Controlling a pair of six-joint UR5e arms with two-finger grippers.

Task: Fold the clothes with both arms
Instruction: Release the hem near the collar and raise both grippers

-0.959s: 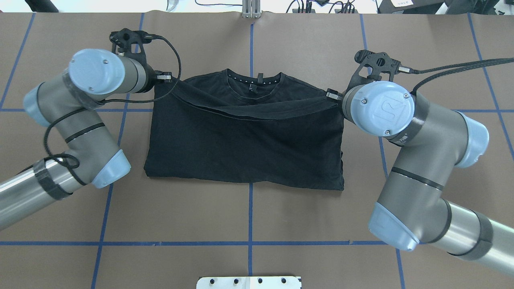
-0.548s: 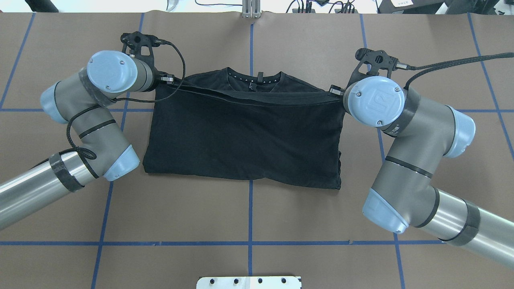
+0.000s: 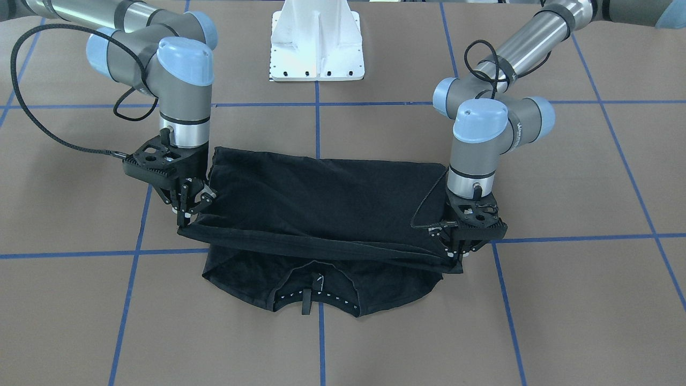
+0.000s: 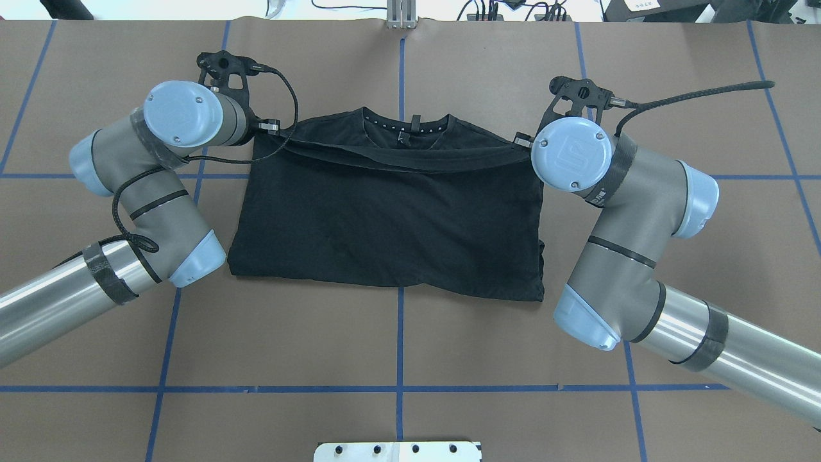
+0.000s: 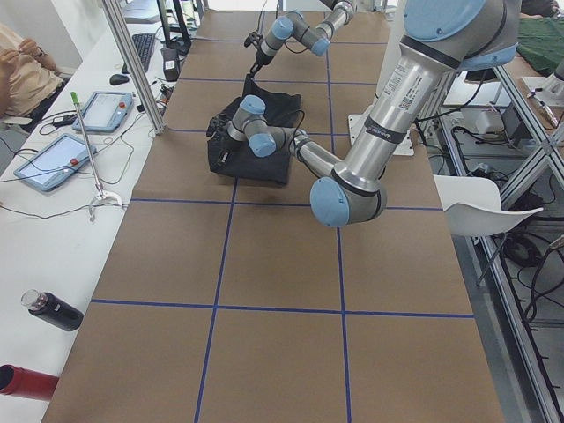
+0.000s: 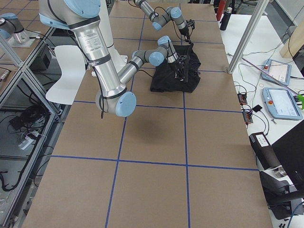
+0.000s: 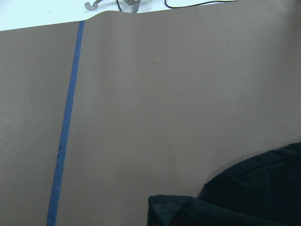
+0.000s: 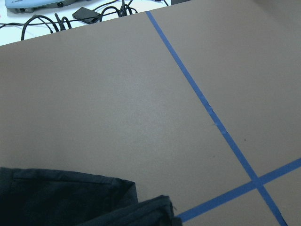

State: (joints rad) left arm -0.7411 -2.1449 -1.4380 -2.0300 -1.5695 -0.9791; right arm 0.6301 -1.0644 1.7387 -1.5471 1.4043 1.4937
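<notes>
Hanging between the two arms, one edge of the black T-shirt point(image 3: 321, 198) stretches as a tight band across the middle of the front-facing view, a little lower at its right end. The right gripper point(image 3: 185, 217), at the left of that view, has its fingers pressed together on one corner of this edge. The left gripper point(image 3: 455, 256), at the right, pinches the other corner, closer down to the brown table point(image 3: 563, 321).

Behind the band the shirt lies flat, doubled over itself. In front of it the collar point(image 3: 316, 292) pokes out at the lower middle of the frame. From overhead, the shirt sits in the upper middle of the frame, straddling a blue tape line point(image 4: 399, 340), with the collar at top centre. Both wrist cameras catch only a dark bit of cloth at their bottom edge.
</notes>
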